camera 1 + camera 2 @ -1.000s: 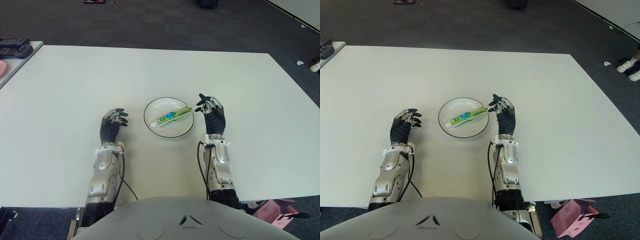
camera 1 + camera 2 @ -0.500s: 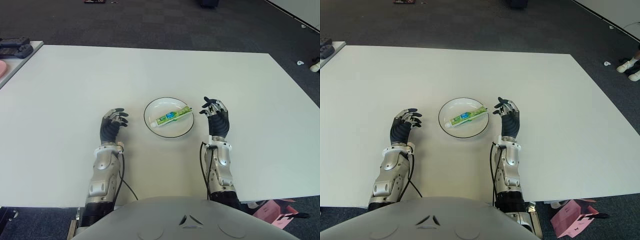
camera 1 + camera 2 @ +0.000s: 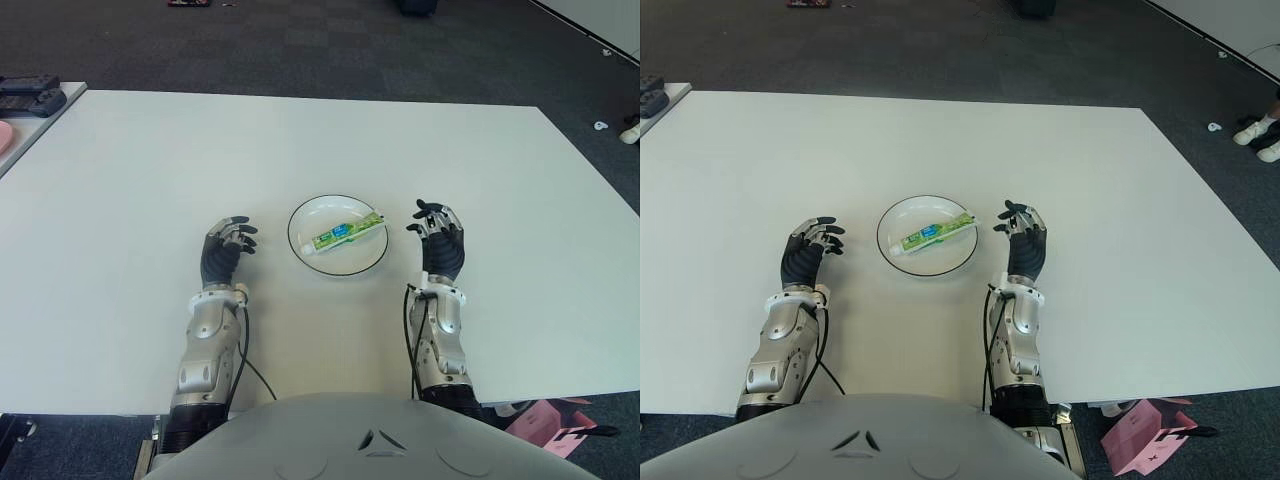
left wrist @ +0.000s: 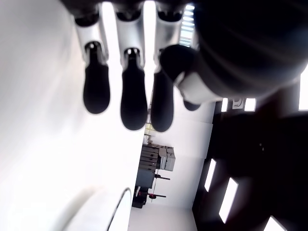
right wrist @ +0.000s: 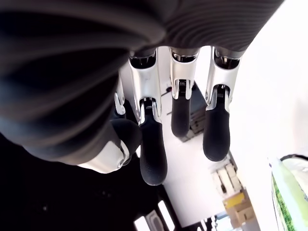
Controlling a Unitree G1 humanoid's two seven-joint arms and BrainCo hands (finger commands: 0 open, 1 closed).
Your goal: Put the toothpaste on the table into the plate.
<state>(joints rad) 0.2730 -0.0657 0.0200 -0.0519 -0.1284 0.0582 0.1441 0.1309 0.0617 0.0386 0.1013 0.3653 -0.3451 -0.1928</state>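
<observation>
Toothpaste (image 3: 346,233) lies inside the plate (image 3: 305,218), slanting across it, with its green end near the plate's right rim and its white cap low on the left side. The plate sits on the white tabletop (image 3: 300,130), about midway between the left and right edges and nearer to the front edge than to the back one.

The right hand (image 3: 437,243) is just beside the plate, on its right side, and is not touching it. Its fingers (image 5: 153,147) are loosely spread and they hold nothing. The tube is apart from this hand, off to the hand's left, with the plate's rim between them.

The left hand (image 3: 226,249) shows on the plate's left side, a bit farther off. Its fingers (image 4: 134,94) hang relaxed and they hold nothing too.

The job looks done, because the tube is already in the plate. The step now seems to be pulling the right hand clear. To do that well, the hand should move away from the plate, toward the right edge or the front edge of the tabletop, and keep its fingers loose. It should not swing back toward the plate, because a bump on the rim could slide the plate or roll the tube out.
</observation>
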